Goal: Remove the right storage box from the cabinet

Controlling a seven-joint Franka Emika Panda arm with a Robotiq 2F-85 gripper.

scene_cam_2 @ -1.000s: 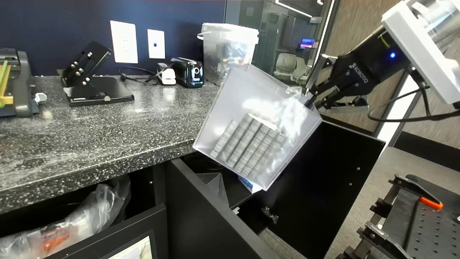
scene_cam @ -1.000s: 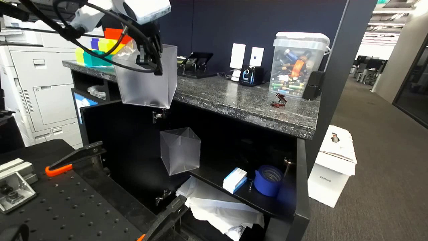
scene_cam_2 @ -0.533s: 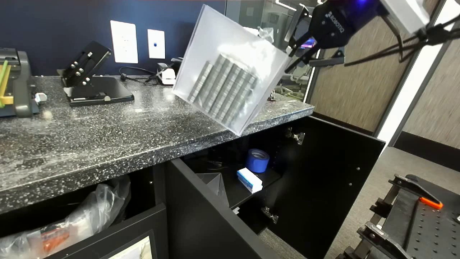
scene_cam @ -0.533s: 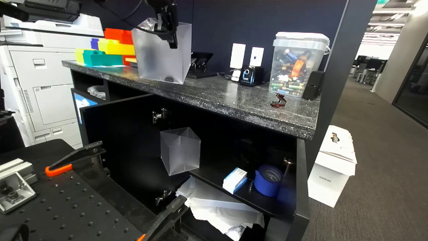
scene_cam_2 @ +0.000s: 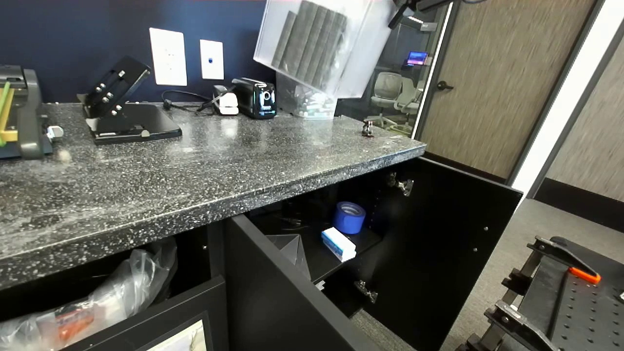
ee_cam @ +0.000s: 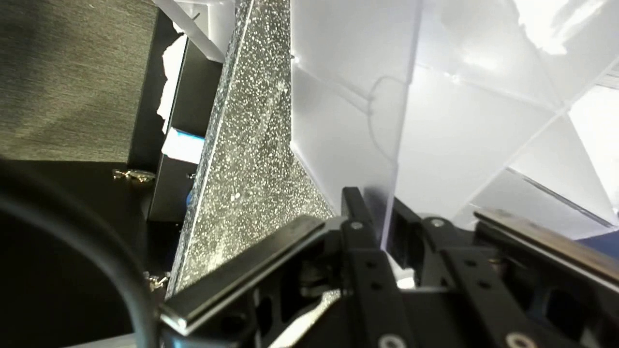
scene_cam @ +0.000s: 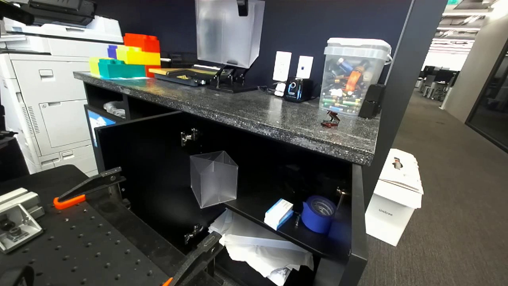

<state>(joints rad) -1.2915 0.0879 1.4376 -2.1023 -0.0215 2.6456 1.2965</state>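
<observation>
The right storage box (scene_cam: 228, 35), frosted and whitish, is hanging in the air outside the cabinet (scene_cam: 274, 171), above the grey speckled countertop (scene_cam_2: 161, 170) and well apart from it. Its upper part is running out of both exterior views, and in an exterior view its bottom edge is slanting. Grey striped bands are showing there on or through its face; which of the two cannot be told. In the wrist view the gripper (ee_cam: 382, 212) is clamping the thin wall of the box at its rim, a black finger (ee_cam: 355, 205) pressing against each face of the sheet.

Below the countertop, the cabinet's doors (scene_cam_2: 438, 243) are standing open. A translucent twin (scene_cam: 214, 180) is sitting upright at one end of the inner shelf (scene_cam_2: 317, 261). Farther along, a white-and-blue carton (scene_cam: 278, 214) is lying near a roll of blue tape (scene_cam: 318, 214). White sheeting (scene_cam: 264, 246) is spreading beneath the shelf.

On the countertop, a lidded clear bucket (scene_cam: 353, 79) is holding mixed pieces, some of them orange; in an exterior view the hanging box is covering much of it. A black stand (scene_cam_2: 129, 109) and a stack of coloured blocks (scene_cam: 127, 55) are resting farther along, a white printer (scene_cam: 59, 107) standing past that end. In the foreground, a dotted black table (scene_cam: 87, 246) is carrying clamps (scene_cam: 91, 184) with orange grips.
</observation>
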